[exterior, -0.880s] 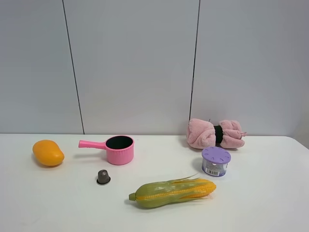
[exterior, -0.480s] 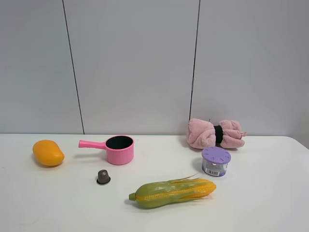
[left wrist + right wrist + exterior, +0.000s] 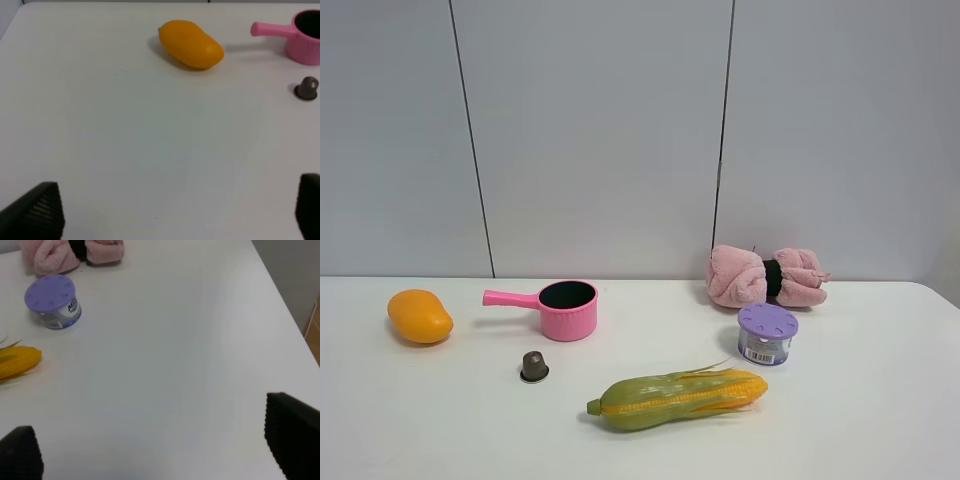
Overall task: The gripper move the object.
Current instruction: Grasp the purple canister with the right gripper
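Holding right claw [image 3: 155,445] apart, well short of lilac-lidded tub [image 3: 52,307] | left claw [image 3: 172,210] apart too | risk: shoving tub against nearby corn [image 3: 17,360] through off-centre approach.
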{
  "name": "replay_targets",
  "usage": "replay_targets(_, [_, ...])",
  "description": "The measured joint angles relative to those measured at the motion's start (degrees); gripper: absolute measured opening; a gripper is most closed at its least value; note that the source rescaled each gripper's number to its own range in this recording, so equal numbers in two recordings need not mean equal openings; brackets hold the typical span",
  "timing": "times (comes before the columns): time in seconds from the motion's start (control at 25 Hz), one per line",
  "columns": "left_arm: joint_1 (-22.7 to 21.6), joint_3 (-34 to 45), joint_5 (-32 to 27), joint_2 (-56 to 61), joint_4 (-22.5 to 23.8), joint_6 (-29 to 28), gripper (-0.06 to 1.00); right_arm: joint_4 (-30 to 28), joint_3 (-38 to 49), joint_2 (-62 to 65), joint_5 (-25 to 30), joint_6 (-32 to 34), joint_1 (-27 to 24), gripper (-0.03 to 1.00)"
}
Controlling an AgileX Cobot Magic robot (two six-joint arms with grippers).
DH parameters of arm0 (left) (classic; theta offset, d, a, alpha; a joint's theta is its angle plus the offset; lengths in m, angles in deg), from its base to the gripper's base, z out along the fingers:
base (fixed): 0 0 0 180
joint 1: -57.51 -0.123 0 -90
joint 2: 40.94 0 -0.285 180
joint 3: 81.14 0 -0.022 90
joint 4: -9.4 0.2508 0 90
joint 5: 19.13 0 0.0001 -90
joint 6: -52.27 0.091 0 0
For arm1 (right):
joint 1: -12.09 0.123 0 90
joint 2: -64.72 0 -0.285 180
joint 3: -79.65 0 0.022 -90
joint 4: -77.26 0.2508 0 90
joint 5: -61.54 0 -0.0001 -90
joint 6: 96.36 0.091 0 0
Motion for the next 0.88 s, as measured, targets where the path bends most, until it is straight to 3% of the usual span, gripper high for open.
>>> replay_targets(0.88, [0.0, 0.0, 0.0, 0.0, 0.0, 0.0, 1.00, 0.0, 0.0, 0.0, 0.0, 0.0, 0.0, 0.94])
